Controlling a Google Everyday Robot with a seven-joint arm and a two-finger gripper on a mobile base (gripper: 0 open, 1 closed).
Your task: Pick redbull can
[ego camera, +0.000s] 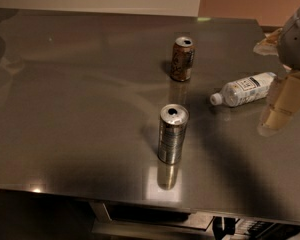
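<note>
The redbull can [172, 134] is a tall, slim silver-grey can with a shiny top. It stands upright on the steel table [80, 109], near the front centre. My gripper [279, 115] shows at the right edge as a tan part under the pale grey arm [297, 39]. It hangs above the table, well to the right of the can and apart from it. It holds nothing that I can see.
A shorter brown-orange can [182, 59] stands upright behind the redbull can. A clear plastic bottle [244, 89] with a white cap lies on its side at the right, just left of my gripper. The table's front edge [140, 199] runs below the redbull can.
</note>
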